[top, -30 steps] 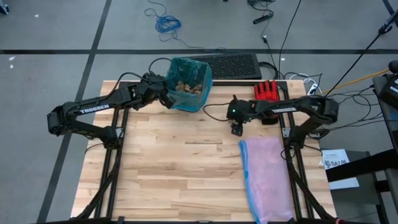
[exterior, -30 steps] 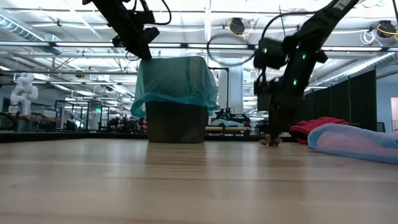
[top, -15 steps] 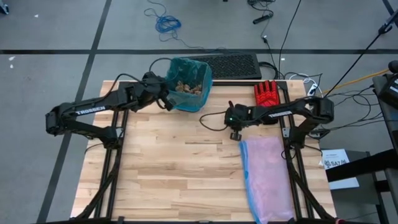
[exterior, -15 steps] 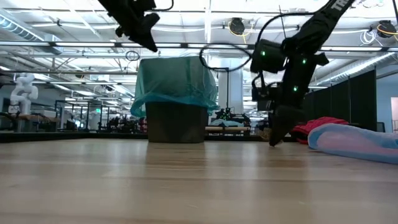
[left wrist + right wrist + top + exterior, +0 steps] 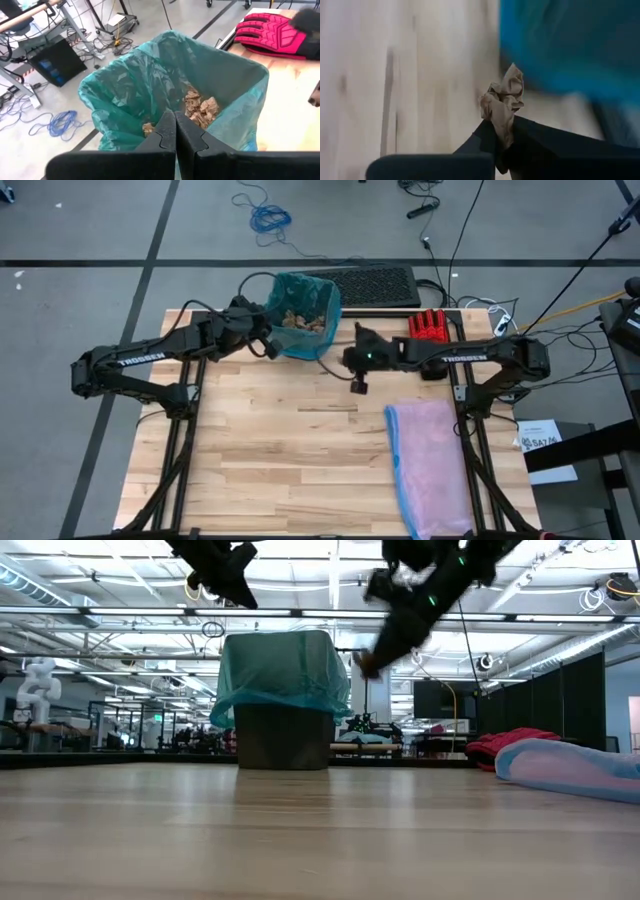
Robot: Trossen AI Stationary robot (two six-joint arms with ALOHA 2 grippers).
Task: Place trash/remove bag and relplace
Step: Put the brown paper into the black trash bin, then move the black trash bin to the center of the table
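A dark bin lined with the teal-green bag (image 5: pixel 300 315) (image 5: pixel 282 690) stands at the table's far edge. Brown paper trash wads (image 5: pixel 200 107) lie inside it. My left gripper (image 5: pixel 262 340) (image 5: pixel 175 135) is shut and holds nothing. It hovers above the bin's left rim, and the low view shows it (image 5: pixel 225 570) clear of the bag. My right gripper (image 5: pixel 357 385) (image 5: pixel 365 662) is shut on one brown paper wad (image 5: pixel 502 97). It is in the air just right of the bin, about level with the bin's top. My right gripper pinches the brown wad's lower part (image 5: pixel 501 125) between its two fingers. Most of the crumpled paper sticks out past the fingertips. The fingers slant down toward the table's left. The wad is lifted clear of the table.
A pale pink bag (image 5: pixel 430 465) (image 5: pixel 570 768) lies along the table's right side. A red glove (image 5: pixel 430 327) (image 5: pixel 270 30) lies at the far right, right of the bin. A black mat (image 5: pixel 370 285) lies on the floor behind the table. Bare wood spreads across the middle and near side.
My right gripper has taken hold of the wad on the table near the red glove and lifted it clear. It has then swung up and toward the table's left, to beside the bin. My left gripper has risen from the bin's left rim.
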